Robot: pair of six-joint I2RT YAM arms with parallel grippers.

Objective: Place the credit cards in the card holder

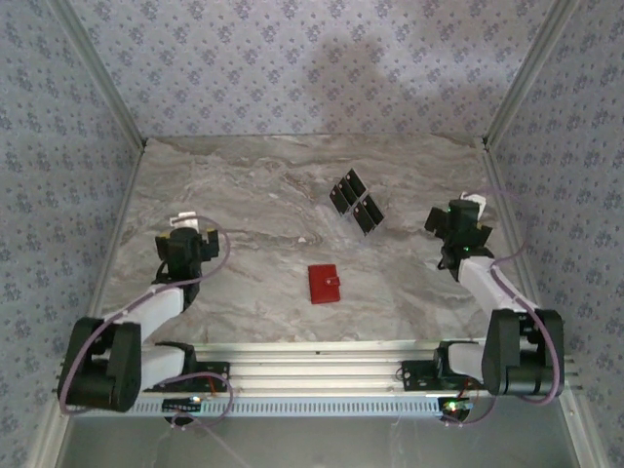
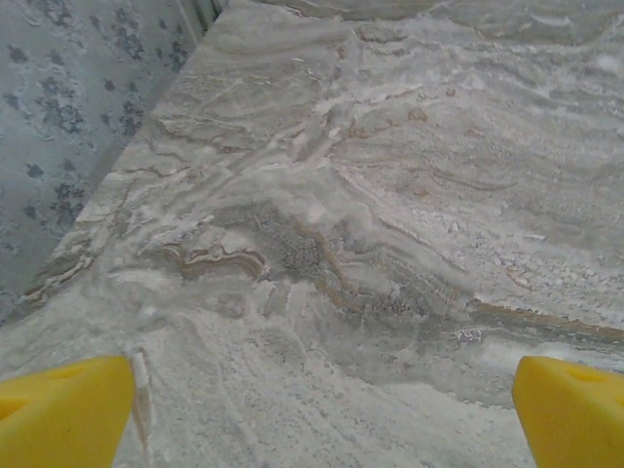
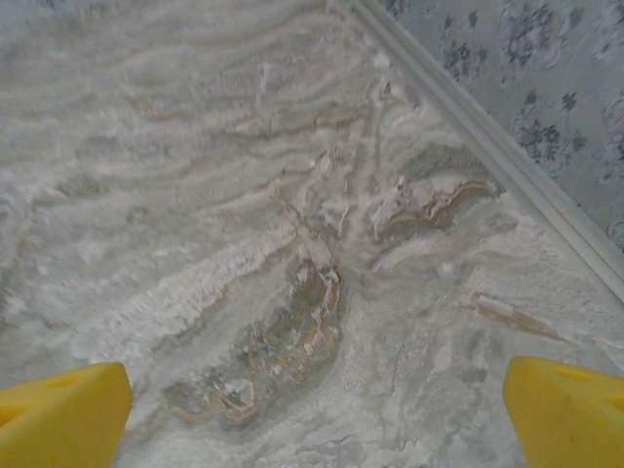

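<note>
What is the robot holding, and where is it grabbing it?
Nothing. Both jaws stand open and empty. The cards and wallet lie on the table, apart from both.

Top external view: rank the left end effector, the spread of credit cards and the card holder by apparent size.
1-2. left end effector and credit cards spread: alike, and the end effector sits nearer the camera, so unranked.
3. card holder.

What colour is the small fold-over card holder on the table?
Red; the small leather-like card holder shows best in the top external view.
</note>
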